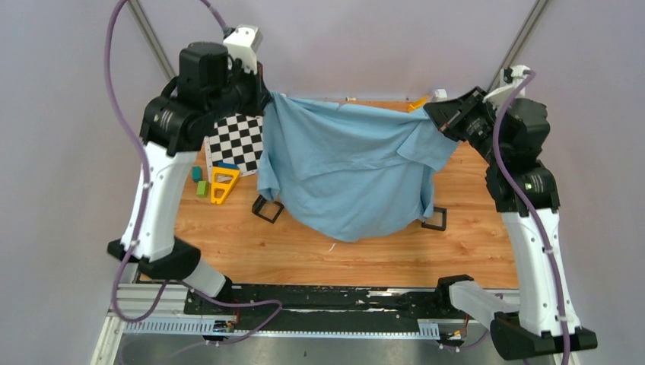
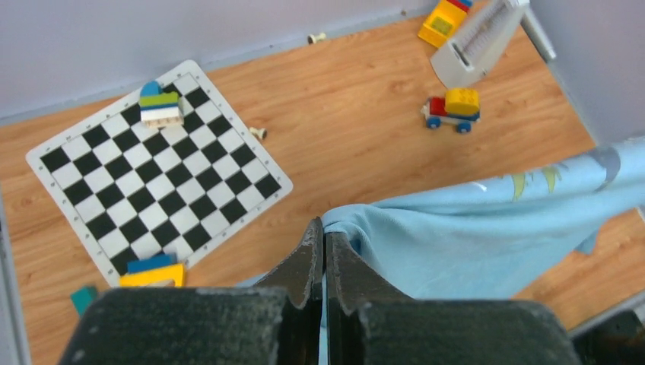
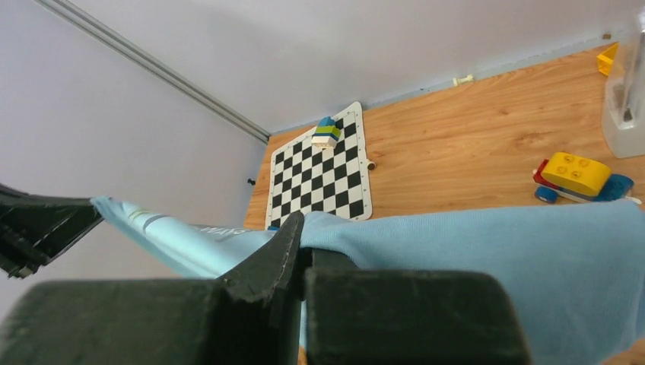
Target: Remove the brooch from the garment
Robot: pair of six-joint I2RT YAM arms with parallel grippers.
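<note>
The left gripper [image 2: 320,232], jaws pinched together on one corner of the light blue T-shirt [image 1: 342,167], holds it up over the wooden table [image 1: 304,255]; the cloth hangs spread between both arms, its other corner clamped in the closed right gripper [image 3: 298,232]

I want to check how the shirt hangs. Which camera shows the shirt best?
The top external view: the whole shirt hangs spread between the left gripper and the right gripper. The left wrist view shows only a pinched corner and one edge; the right wrist view, only a strip.
</note>
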